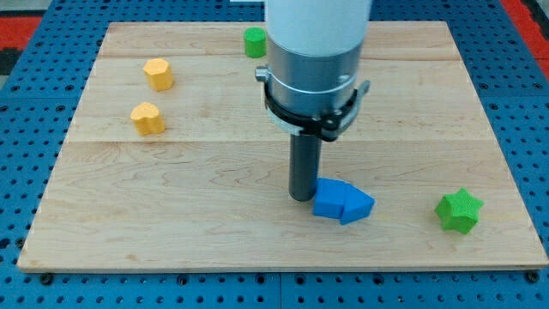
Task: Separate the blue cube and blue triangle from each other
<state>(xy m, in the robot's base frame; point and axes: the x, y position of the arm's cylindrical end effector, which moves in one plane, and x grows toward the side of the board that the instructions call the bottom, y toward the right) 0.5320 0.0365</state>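
The blue cube [328, 200] and the blue triangle [357, 204] lie touching each other near the view's bottom, right of centre on the wooden board [171, 232]. The cube is on the left, the triangle on the right. My tip [302, 197] stands on the board right against the cube's left side, with the rod rising from it to the arm's grey and white body above.
Two yellow blocks [158, 74] [147, 118] sit at the view's upper left. A green block [254, 42] is at the top, partly behind the arm. A green star [459, 210] lies at the lower right. Blue pegboard surrounds the board.
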